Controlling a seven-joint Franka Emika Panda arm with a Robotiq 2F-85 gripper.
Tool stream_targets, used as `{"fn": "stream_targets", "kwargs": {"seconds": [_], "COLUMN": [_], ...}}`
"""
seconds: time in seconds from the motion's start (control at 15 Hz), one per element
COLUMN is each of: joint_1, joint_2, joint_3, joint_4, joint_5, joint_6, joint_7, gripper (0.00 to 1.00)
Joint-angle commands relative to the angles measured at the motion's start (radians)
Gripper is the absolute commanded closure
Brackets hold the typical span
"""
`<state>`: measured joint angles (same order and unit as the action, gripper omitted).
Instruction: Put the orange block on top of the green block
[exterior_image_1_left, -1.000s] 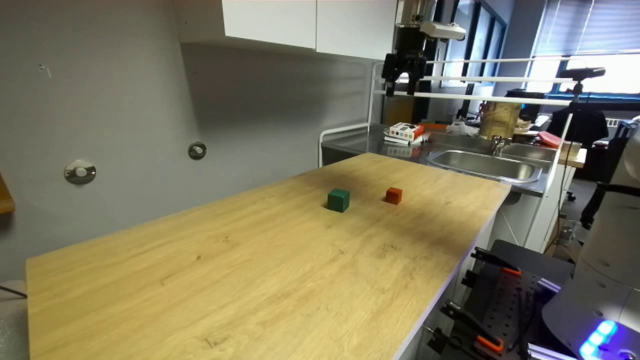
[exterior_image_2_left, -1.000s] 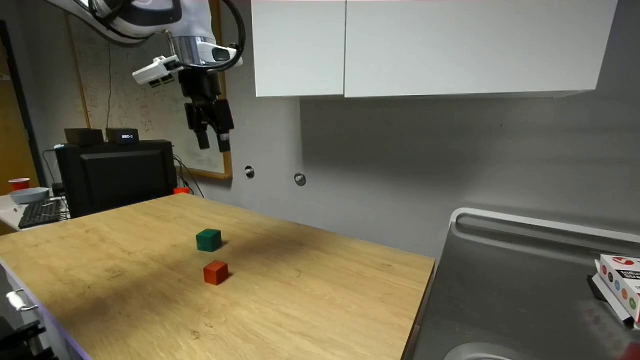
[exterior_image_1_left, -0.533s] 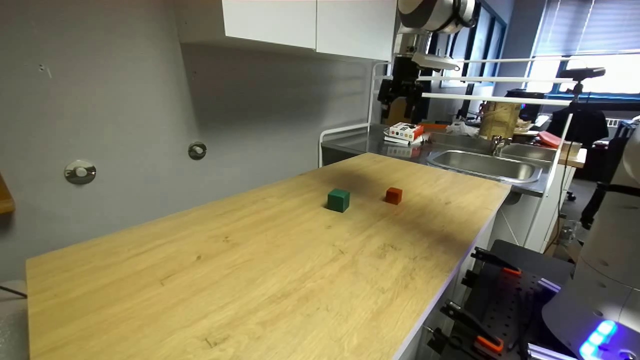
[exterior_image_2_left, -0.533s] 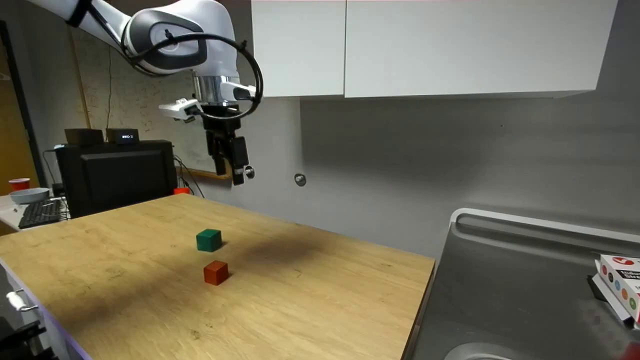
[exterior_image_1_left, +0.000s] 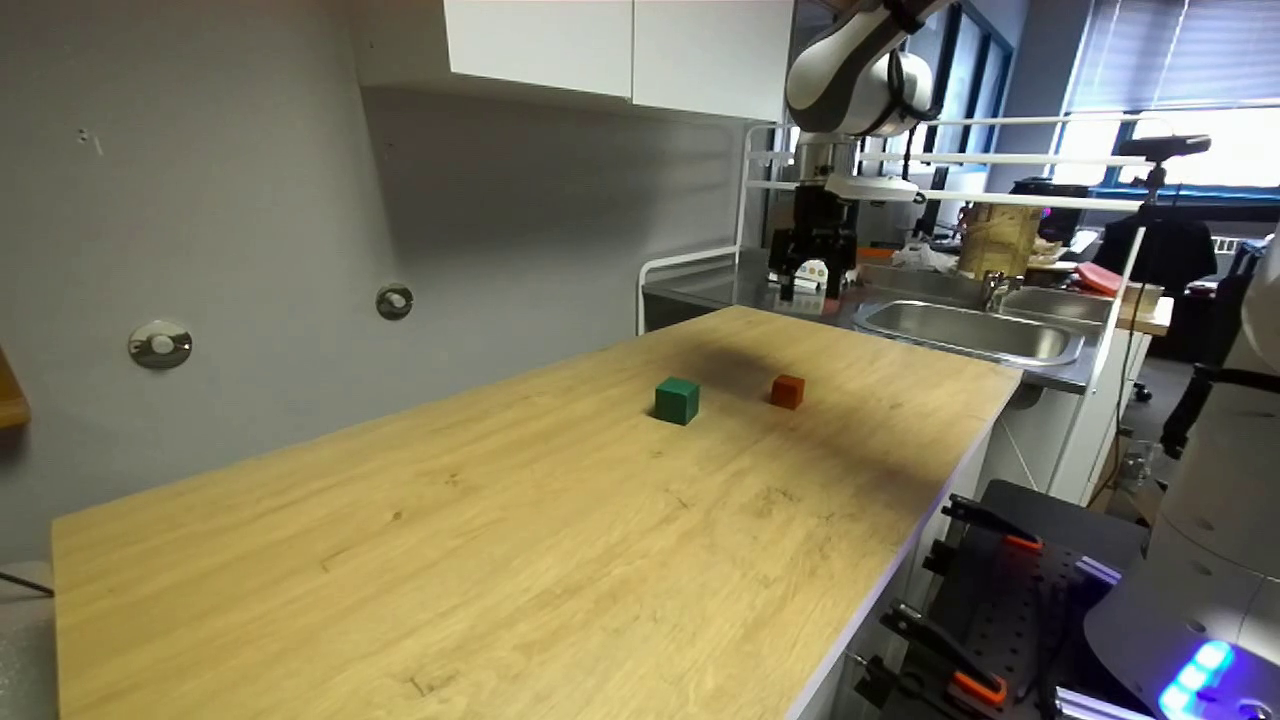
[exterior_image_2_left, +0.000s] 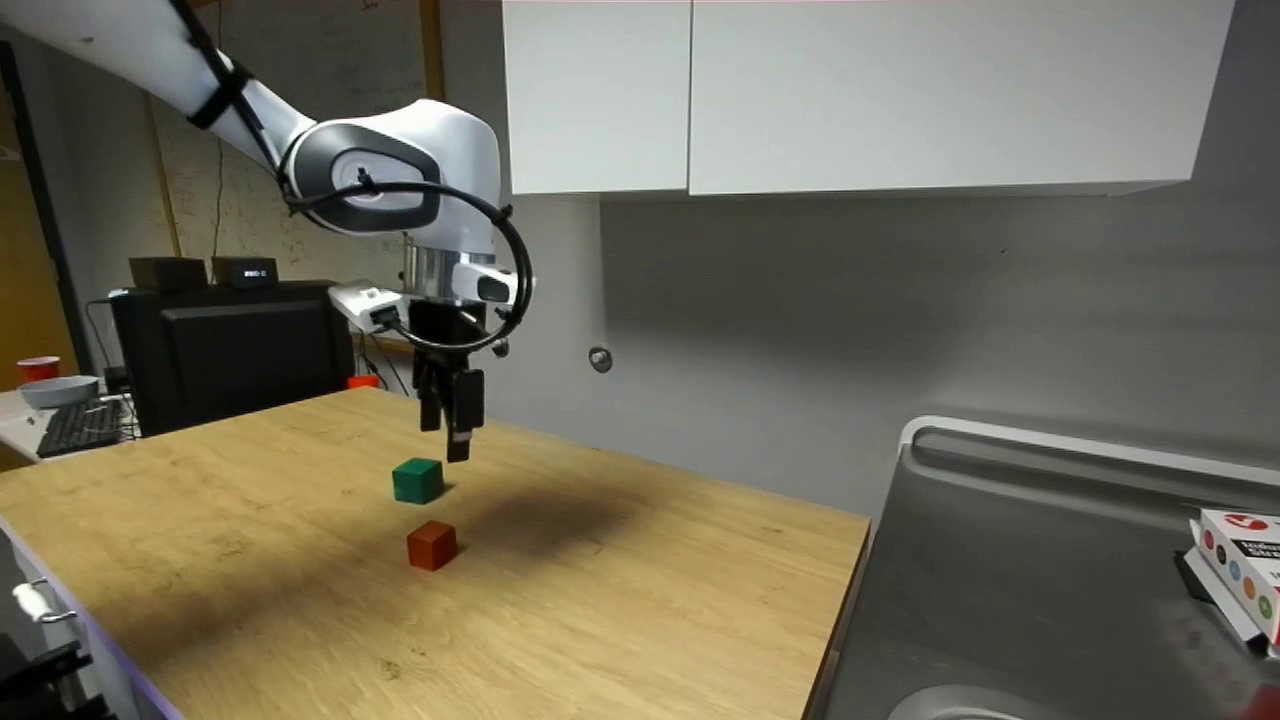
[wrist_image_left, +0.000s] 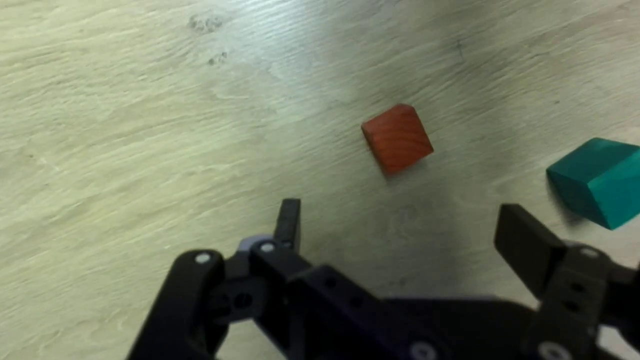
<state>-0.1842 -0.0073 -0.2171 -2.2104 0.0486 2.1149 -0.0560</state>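
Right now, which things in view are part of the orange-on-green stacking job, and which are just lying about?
For the job:
orange block, to be picked up
green block, to stack it on
claw, open and empty

Just lying about:
white box with coloured dots
red cup
grey bowl
keyboard

White cabinets (exterior_image_2_left: 940, 95) are mounted on the grey wall (exterior_image_2_left: 760, 370) in both exterior views. In an exterior view, a metal sink (exterior_image_1_left: 965, 330) is seen past the wooden table (exterior_image_1_left: 450, 560). In an exterior view, a black monitor (exterior_image_2_left: 255, 360), a keyboard (exterior_image_2_left: 85, 428), a grey bowl (exterior_image_2_left: 60, 392) and a red cup (exterior_image_2_left: 39, 370) are found beyond this table.
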Motion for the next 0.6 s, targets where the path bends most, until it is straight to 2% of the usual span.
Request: {"fn": "stream_targets", "kwargs": {"seconds": [0.0, 0.53], "joint_1": [-0.001, -0.004], "joint_2": [0.052, 0.196], "joint_3": [0.012, 0.040], "joint_4": [0.001, 0.029], "joint_5": [0.017, 0.070], "joint_6": [-0.023, -0.088], "joint_7": [-0.003, -0.013], "gripper": [0.00, 0.00]}}
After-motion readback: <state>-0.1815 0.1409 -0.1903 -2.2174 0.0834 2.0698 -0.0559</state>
